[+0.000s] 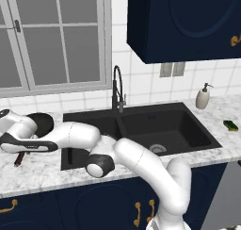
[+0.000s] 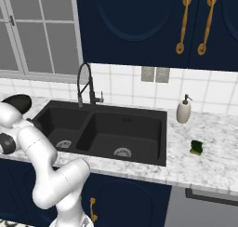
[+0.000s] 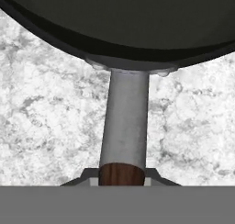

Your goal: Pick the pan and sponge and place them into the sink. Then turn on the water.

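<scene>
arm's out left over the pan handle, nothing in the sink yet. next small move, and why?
Probably close on the handle, if not gripped yet, then lift. In the hand view the pan's handle runs straight down between the gripper's tips, though whether they pinch it is unclear. The pan sits on the counter left of the sink.

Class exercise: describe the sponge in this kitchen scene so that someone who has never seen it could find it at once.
Start at the black double sink and move to the marble counter on the side away from the window. Past the beige soap bottle, nearer the counter's front edge, lies the sponge: small, flat and yellow-green with a dark layer, unlike the tall bottle.
</scene>
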Robot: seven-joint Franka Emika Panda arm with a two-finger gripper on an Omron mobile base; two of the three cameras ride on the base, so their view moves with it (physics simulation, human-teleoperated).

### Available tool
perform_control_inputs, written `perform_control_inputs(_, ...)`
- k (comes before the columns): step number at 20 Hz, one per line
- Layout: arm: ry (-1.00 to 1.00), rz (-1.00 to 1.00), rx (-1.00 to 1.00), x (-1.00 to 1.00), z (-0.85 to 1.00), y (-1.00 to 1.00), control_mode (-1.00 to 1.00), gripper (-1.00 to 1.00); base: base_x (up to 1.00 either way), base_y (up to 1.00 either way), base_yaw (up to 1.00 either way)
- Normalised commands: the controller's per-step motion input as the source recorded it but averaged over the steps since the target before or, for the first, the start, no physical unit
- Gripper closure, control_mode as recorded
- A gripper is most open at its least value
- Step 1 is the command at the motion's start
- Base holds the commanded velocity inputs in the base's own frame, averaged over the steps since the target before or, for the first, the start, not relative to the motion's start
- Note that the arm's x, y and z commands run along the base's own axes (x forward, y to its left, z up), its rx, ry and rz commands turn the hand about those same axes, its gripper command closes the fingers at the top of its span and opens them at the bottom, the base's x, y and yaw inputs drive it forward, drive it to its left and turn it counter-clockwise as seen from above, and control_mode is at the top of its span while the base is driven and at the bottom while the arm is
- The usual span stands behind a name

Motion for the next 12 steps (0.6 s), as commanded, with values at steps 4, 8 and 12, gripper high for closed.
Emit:
perform_control_inputs(4, -0.19, -0.11, 0.0, 0.0, 0.49, -0.01, -1.0, 1.0, 0.0, 0.0, 0.0)
perform_control_inputs(8, -0.01, -0.2, 0.0, 0.0, 0.39, -0.01, -1.0, 1.0, 0.0, 0.0, 0.0)
perform_control_inputs(12, 0.0, -0.15, 0.0, -0.01, 0.02, -0.13, -1.0, 1.0, 0.0, 0.0, 0.0)
